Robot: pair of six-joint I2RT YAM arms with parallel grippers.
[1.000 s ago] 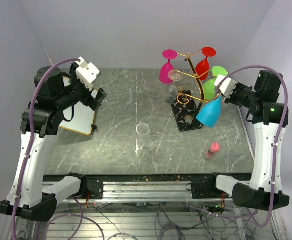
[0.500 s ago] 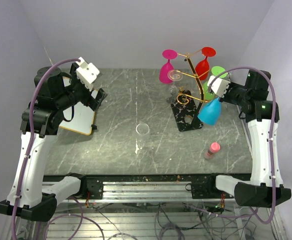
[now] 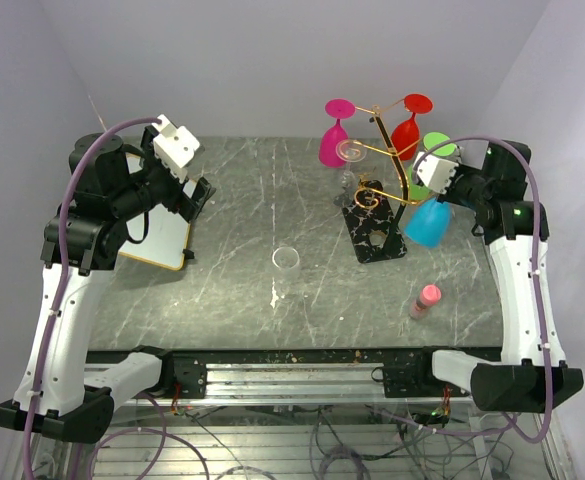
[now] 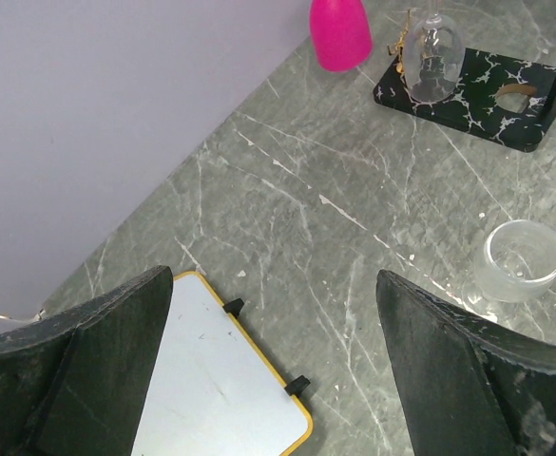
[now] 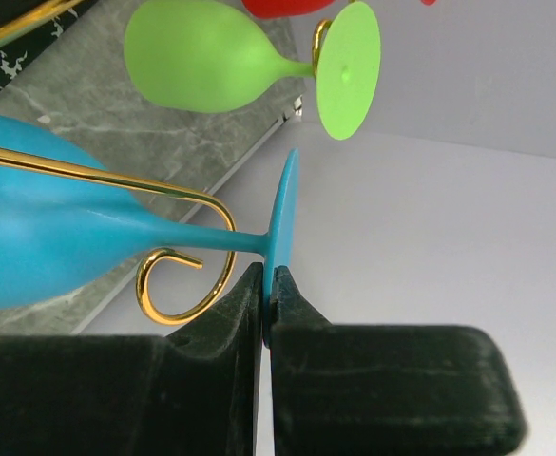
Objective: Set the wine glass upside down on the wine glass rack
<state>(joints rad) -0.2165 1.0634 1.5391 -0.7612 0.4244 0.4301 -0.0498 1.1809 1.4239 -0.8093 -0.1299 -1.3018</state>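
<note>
**Right tool clamped on the foot rim of the blue wine glass at the wine glass rack.**
Bowl hangs downward beside the rack base's right edge, with the stem against a curled gold arm. The left tool is spread wide, well left of the rack, over the table.

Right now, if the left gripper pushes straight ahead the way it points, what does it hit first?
Most likely nothing close by. The open left gripper points nearly level, out over the table past the white board, and the clear cup sits off to the side. Depth is unclear.
</note>
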